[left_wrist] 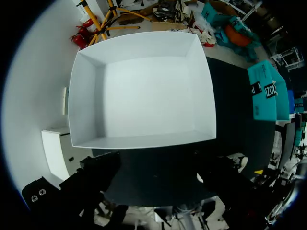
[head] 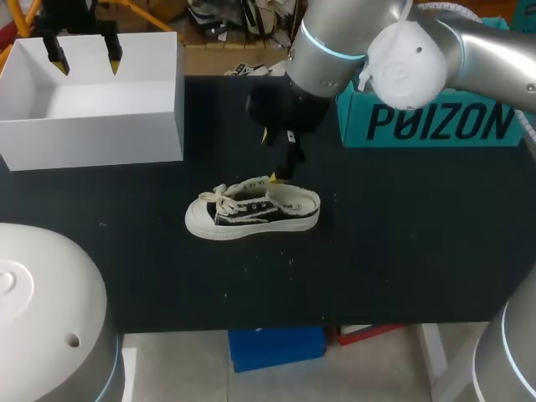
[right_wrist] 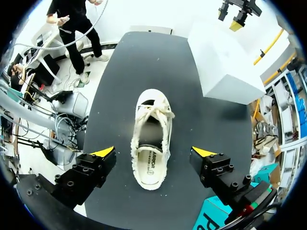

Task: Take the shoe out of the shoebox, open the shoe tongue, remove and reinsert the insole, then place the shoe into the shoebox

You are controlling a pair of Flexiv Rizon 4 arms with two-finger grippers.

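Observation:
A black and cream sneaker (head: 251,214) lies on its sole on the black table, toe toward the left. Its laces are tied, and the insole shows inside in the right wrist view. My right gripper (head: 283,166) hangs just above the heel end, open. In the right wrist view the shoe (right_wrist: 151,139) lies below and between the spread fingertips (right_wrist: 103,152), untouched. The white shoebox (head: 100,138) stands empty at the back left. My left gripper (head: 84,57) hovers open over the shoebox (left_wrist: 144,91), holding nothing.
A teal box (head: 435,121) stands at the back right, close behind my right arm. Bare black table (head: 402,243) stretches in front of and to the right of the shoe. The white shoebox (right_wrist: 225,67) is ahead of the shoe's toe in the right wrist view.

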